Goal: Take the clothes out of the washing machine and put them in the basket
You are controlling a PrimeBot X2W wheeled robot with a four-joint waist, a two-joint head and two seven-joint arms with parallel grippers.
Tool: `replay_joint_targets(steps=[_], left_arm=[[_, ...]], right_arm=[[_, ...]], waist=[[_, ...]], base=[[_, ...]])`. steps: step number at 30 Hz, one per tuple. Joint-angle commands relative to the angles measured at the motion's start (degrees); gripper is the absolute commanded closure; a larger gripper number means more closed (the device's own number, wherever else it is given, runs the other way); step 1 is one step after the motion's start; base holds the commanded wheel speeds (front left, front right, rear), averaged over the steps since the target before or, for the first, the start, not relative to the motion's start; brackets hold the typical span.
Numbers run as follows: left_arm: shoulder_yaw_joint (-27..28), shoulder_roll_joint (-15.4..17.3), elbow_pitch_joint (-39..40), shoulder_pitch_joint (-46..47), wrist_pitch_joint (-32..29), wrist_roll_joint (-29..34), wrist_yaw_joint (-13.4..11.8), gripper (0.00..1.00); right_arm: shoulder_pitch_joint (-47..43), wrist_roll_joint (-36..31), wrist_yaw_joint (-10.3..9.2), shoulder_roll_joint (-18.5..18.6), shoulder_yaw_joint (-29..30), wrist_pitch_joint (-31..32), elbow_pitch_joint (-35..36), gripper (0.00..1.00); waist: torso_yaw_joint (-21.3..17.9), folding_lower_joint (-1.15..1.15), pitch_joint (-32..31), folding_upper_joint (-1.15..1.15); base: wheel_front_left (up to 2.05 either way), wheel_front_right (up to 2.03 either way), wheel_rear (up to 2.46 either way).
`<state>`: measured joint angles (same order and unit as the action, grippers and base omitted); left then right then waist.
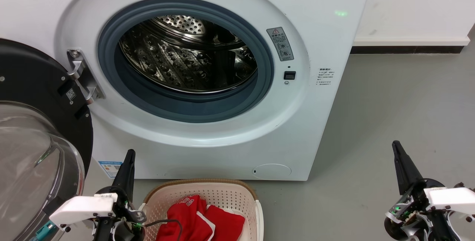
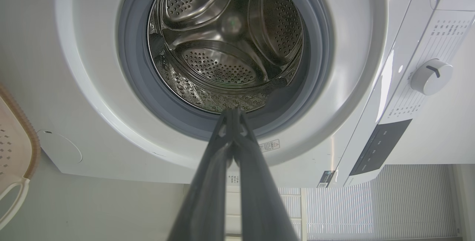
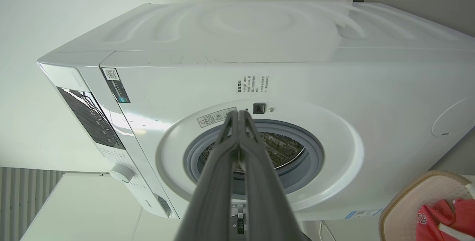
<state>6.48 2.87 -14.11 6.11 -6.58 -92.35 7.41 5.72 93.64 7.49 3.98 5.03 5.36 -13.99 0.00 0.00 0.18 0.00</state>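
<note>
On grey floor, basket holds clothes; open door beside closed left pincer, right pincer closed.

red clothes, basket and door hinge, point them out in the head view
red clothes (image 1: 190,214): head view, red fabric of the left piece
basket (image 1: 200,181): head view, brown back rim
door hinge (image 1: 84,79): head view, metal bracket
</note>
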Motion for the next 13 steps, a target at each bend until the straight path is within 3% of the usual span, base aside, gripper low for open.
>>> replay_joint_targets(steps=[1,13], left_arm=[[0.2,0.0,0.0,0.4,-0.2,-0.1,0.2,1.0],[0.2,0.0,0.0,0.4,-0.2,-0.1,0.2,1.0]], right_arm=[[0.8,-0.1,0.0,-0.1,0.1,0.2,-0.1,1.0],[0.8,-0.3,0.0,-0.3,0.3,0.3,-0.1,1.0]], waist=[[0.0,0.0,0.0,0.0],[0.0,0.0,0.0,0.0]], base=[[0.0,0.0,0.0],[0.0,0.0,0.0]])
